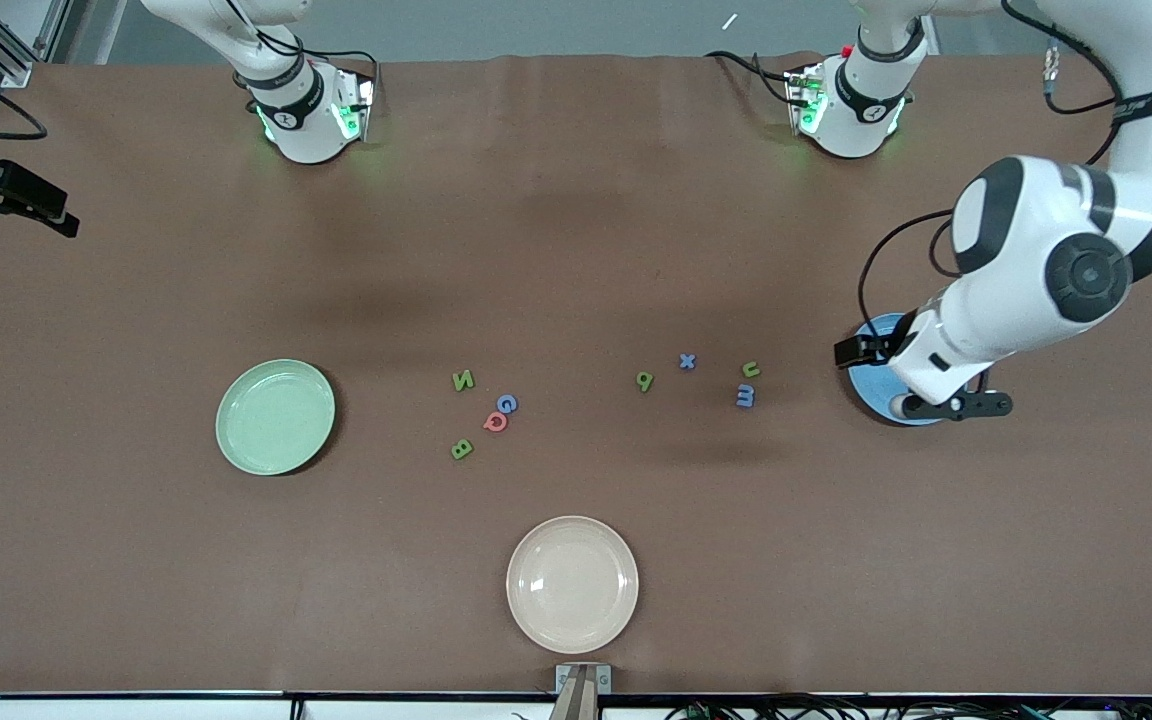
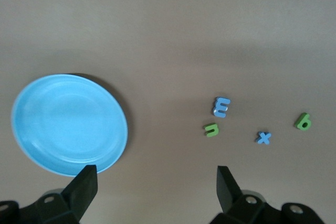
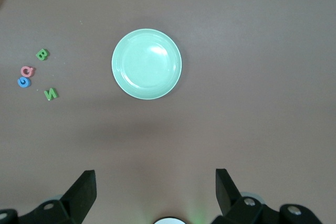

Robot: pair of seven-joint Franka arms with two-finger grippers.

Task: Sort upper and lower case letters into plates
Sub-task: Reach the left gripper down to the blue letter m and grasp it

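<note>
The pale green plate (image 1: 274, 416) lies empty toward the right arm's end and shows in the right wrist view (image 3: 146, 64). The blue plate (image 1: 868, 385) lies empty toward the left arm's end, partly hidden under the left arm, and shows whole in the left wrist view (image 2: 69, 124). Capitals N (image 1: 463, 380), G (image 1: 506, 404), Q (image 1: 495, 422) and B (image 1: 461, 449) lie mid-table. Small letters p (image 1: 644, 380), x (image 1: 687, 361), n (image 1: 751, 369) and m (image 1: 745, 397) lie nearer the blue plate. My left gripper (image 2: 155, 179) is open and empty over the blue plate's edge. My right gripper (image 3: 155, 182) is open and empty, high near its base.
A cream-white plate (image 1: 572, 583) lies empty near the table's front edge. My right gripper (image 1: 6, 195) juts in at the right arm's end of the table. The arm bases (image 1: 311, 115) (image 1: 851, 105) stand along the back edge.
</note>
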